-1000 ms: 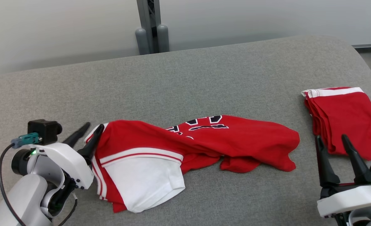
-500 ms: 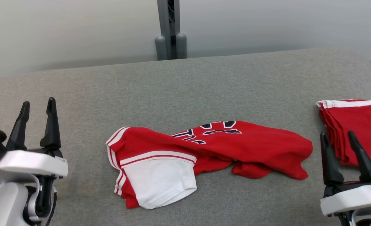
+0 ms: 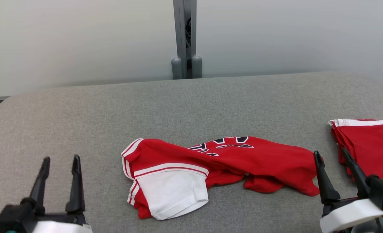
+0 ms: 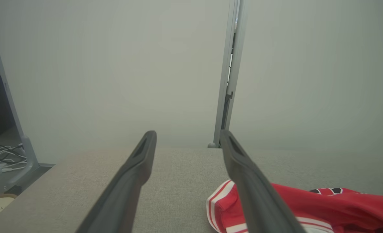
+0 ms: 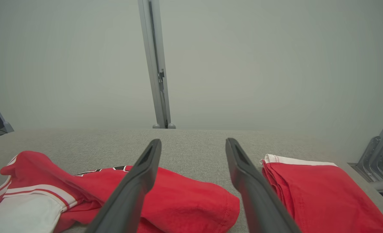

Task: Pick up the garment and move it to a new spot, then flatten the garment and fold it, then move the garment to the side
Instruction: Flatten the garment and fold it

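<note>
1. Garment (image 3: 217,168): red jersey with white striped trim and a white panel. It lies bunched and twisted on the worktop (image 3: 191,103), near the middle and toward the near edge. Nothing holds it.
2. Long axis: runs across the worktop from the robot's left to its right. The striped, white-panelled end points left and the plain red end points right. Dark lettering faces up on the far side and is partly buried in a fold.
3. Left fingers (image 3: 75,184): spread apart and empty, standing well apart from the garment's striped end. In the left wrist view the garment (image 4: 324,204) shows past the right-hand finger.
4. Right fingers (image 3: 323,178): spread apart and empty, just beside the garment's red end. In the right wrist view the red end (image 5: 185,194) lies between and beyond them.
5. Step in hand, as judged: the garment rests at a spot and is let go, so flattening comes next. Folding and moving it aside are not yet done.
6. Next move calls for: each pair of fingers to take an opposite end or corner, then draw the cloth outward along its long axis to undo the twist.
7. Folded red stack (image 3: 369,145): white-edged, at the right end of the worktop and apart from the garment. It is close to the right fingers, so there is a risk of catching it.
8. Grey wall post (image 3: 185,38): behind the worktop's far edge.
</note>
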